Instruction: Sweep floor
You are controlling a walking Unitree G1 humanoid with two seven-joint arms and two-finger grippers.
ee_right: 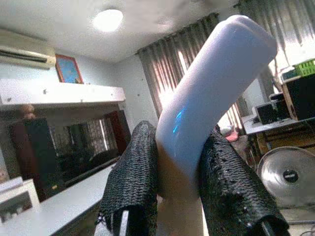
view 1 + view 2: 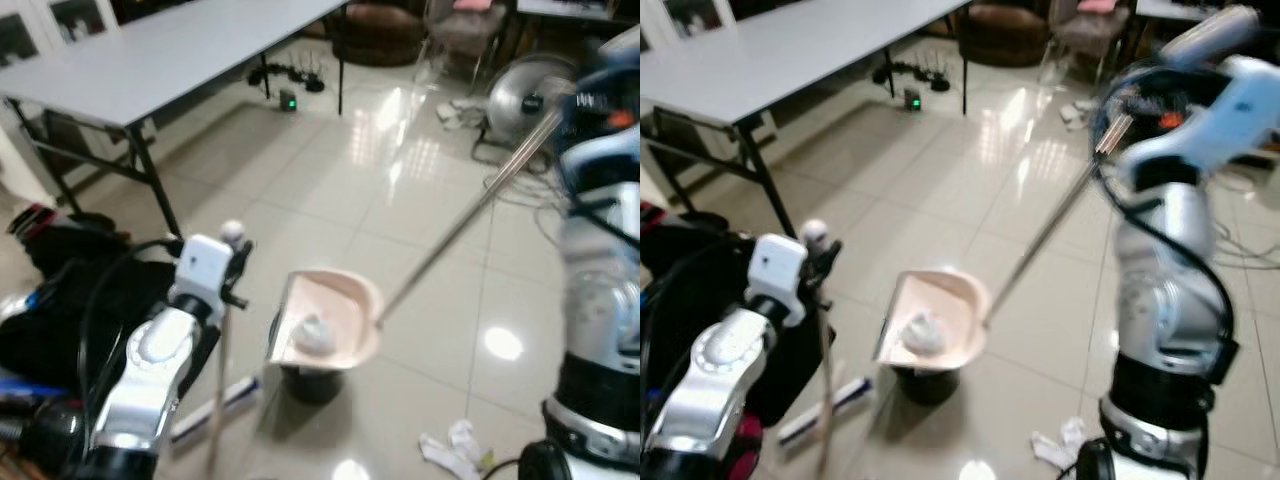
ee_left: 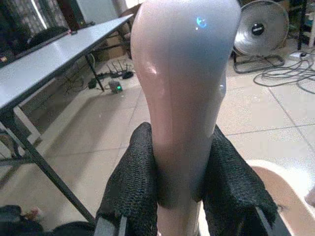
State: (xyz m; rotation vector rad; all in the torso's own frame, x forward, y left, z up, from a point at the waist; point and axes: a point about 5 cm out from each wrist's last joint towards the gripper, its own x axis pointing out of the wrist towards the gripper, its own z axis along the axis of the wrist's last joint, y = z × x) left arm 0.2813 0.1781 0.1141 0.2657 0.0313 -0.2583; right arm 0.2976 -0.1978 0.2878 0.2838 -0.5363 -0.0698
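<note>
A pink dustpan (image 2: 330, 320) on a long silver pole (image 2: 470, 215) hangs tilted over a small black bin (image 2: 312, 383). A crumpled wad of paper (image 2: 312, 333) lies in the pan. My right gripper (image 2: 1120, 125) is raised at the right, shut on the pole's pale grip (image 1: 206, 98), with its fingers (image 1: 135, 177) pressed on both sides. My left gripper (image 2: 235, 262) is shut on the broom handle (image 3: 182, 98) near its rounded top. The broom's stick (image 2: 222, 340) runs down to the floor left of the bin.
A grey folding table (image 2: 150, 60) stands at the back left, with a router (image 2: 288, 100) and cables under it. A floor fan (image 2: 530, 95) is at the back right. Black bags (image 2: 60, 300) lie at my left. White scraps (image 2: 450, 445) lie on the tiles near my right foot.
</note>
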